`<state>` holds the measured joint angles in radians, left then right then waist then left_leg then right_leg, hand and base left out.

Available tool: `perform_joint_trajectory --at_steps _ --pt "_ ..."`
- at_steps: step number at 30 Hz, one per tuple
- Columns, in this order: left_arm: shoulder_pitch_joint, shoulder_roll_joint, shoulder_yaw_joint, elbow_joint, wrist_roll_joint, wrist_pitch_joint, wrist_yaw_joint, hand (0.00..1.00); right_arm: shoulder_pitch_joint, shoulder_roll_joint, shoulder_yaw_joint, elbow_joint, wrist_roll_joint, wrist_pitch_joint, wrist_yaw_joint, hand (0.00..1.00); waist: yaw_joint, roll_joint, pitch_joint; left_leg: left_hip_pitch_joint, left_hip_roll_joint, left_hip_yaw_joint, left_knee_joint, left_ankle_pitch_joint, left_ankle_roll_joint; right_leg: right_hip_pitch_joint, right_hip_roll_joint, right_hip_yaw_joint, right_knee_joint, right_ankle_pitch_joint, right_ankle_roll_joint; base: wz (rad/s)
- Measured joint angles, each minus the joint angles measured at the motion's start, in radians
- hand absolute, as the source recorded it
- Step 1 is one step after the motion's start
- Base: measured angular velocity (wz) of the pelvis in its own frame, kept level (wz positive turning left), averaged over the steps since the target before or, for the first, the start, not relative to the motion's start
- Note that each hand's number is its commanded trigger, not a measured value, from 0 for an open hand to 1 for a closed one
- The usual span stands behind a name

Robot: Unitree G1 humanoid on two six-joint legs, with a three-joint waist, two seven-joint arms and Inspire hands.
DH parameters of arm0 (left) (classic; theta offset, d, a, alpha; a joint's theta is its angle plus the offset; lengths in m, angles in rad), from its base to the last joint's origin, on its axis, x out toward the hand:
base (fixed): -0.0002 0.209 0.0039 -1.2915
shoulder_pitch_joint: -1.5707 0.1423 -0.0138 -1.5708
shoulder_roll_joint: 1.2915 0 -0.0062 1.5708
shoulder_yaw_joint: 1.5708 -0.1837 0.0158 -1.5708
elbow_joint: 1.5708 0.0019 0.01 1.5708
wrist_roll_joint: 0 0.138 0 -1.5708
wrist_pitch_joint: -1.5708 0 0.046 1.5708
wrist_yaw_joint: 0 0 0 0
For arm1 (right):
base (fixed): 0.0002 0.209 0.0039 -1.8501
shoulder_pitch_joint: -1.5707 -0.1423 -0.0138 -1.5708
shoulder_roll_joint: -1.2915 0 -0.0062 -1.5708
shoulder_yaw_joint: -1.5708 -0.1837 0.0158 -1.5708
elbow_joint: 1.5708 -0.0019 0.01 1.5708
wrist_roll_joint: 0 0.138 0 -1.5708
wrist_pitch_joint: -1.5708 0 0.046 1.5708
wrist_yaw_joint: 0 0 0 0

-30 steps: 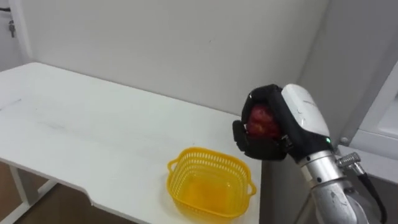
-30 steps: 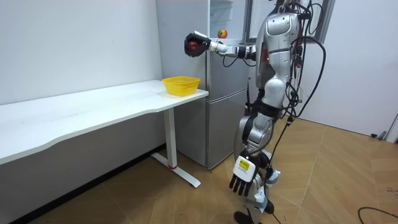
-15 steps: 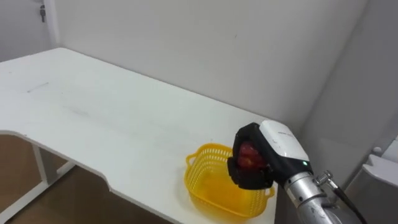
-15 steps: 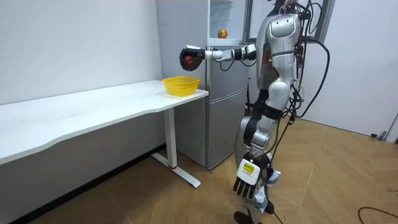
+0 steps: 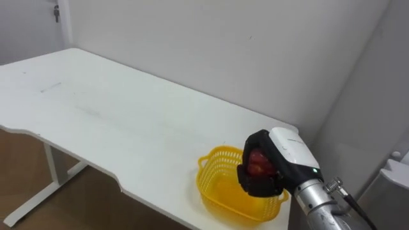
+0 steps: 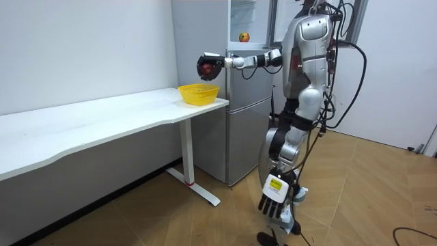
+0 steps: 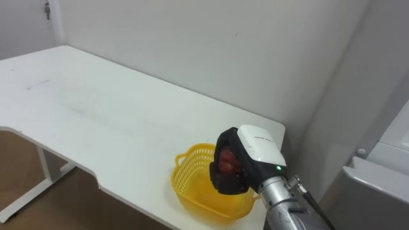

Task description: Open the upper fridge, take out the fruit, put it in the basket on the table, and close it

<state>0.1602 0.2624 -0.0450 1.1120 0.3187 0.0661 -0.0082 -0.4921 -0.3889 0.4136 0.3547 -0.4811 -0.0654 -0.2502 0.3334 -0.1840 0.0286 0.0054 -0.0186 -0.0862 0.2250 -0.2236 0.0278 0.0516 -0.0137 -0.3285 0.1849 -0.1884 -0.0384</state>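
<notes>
The right hand (image 5: pixel 276 167), fingers curled around a red apple (image 5: pixel 257 165), holds it just over the yellow basket (image 5: pixel 216 186) on the white table (image 5: pixel 115 121); the left hand (image 6: pixel 272 203) hangs down, fingers straight.

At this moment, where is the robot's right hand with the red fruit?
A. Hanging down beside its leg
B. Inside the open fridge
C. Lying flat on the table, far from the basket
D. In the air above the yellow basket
D: the right hand, curled round the red fruit, is over the yellow basket at the end of the white table; the room view shows it clear above the rim.
</notes>
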Motion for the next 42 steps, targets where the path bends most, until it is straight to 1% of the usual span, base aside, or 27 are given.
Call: perform_joint_trajectory --at_steps 12,22,27,31,35,37,38,39,41,42 --pt "0.011 0.003 -0.036 -0.014 -0.001 0.000 -0.003 0.00 0.000 0.000 0.000 0.000 0.025 0.000 -0.015 0.00 -0.004 0.000 -0.0026 -0.002 -0.004 -0.007 0.014 0.000 0.001 0.004 -0.004 -0.005 -0.001 0.000 0.000 0.02" --pt "0.024 0.003 -0.037 -0.030 0.001 0.002 -0.004 0.00 0.000 0.000 0.000 0.000 0.044 0.000 -0.018 0.00 -0.006 0.002 -0.0032 -0.002 -0.005 -0.005 0.017 0.000 0.000 0.015 -0.003 -0.006 0.001 0.001 -0.002 0.00" --pt "0.038 0.002 -0.037 -0.040 0.001 0.003 -0.008 0.00 0.000 0.000 0.000 0.000 0.045 -0.001 -0.018 0.00 -0.006 0.009 -0.0159 0.001 -0.009 -0.001 0.018 0.000 0.000 0.018 -0.004 -0.005 0.001 0.001 -0.002 0.00" --pt "0.035 0.002 -0.037 -0.040 0.001 0.002 -0.008 0.00 0.000 0.000 0.000 0.000 0.046 -0.012 -0.017 0.00 -0.007 0.011 -0.0154 0.006 -0.007 0.002 0.020 0.000 0.000 0.019 -0.004 -0.002 0.001 0.001 -0.002 -0.02" --pt "0.034 0.002 -0.036 -0.039 0.000 0.000 -0.008 0.00 0.000 0.002 0.000 -0.034 0.053 -0.013 -0.016 0.00 -0.028 0.018 -0.0112 0.005 -0.005 0.004 0.016 0.000 0.000 0.018 -0.004 -0.003 0.001 0.001 -0.002 -0.01" --pt "0.032 0.002 -0.035 -0.036 0.000 0.000 -0.007 0.00 0.001 0.001 -0.001 -0.062 0.049 -0.014 -0.016 0.00 -0.038 0.019 -0.0111 0.005 -0.004 0.005 0.012 0.000 0.000 0.017 -0.003 -0.003 0.001 0.001 -0.002 -0.02" --pt "0.030 0.002 -0.031 -0.031 0.002 -0.001 -0.007 0.00 0.001 0.000 -0.005 -0.081 0.038 -0.022 -0.016 0.00 -0.045 0.016 -0.0129 0.005 -0.004 0.005 0.012 0.000 0.000 0.016 -0.003 0.000 0.001 0.001 -0.002 0.00" --pt "0.032 0.002 -0.021 -0.030 0.004 -0.002 -0.007 0.00 0.001 0.000 -0.008 -0.105 0.033 -0.029 -0.018 0.00 -0.052 0.017 -0.0125 0.007 -0.004 0.005 0.012 0.000 0.000 0.016 -0.002 0.001 0.000 0.001 -0.002 0.00" --pt "0.037 0.002 -0.006 -0.029 0.004 -0.002 -0.003 0.00 0.001 -0.002 -0.014 -0.138 0.032 -0.041 -0.025 0.00 -0.057 0.015 -0.0143 0.012 -0.005 0.006 0.012 0.000 0.000 0.016 -0.001 0.004 0.000 0.001 -0.002 -0.05" --pt "0.035 0.002 -0.003 -0.024 0.004 -0.004 -0.001 0.00 0.001 -0.002 -0.019 -0.149 0.037 -0.053 -0.036 0.00 -0.058 0.019 -0.0129 0.017 -0.008 0.005 0.010 0.000 0.000 0.018 -0.001 0.006 0.000 0.001 -0.002 -0.05"
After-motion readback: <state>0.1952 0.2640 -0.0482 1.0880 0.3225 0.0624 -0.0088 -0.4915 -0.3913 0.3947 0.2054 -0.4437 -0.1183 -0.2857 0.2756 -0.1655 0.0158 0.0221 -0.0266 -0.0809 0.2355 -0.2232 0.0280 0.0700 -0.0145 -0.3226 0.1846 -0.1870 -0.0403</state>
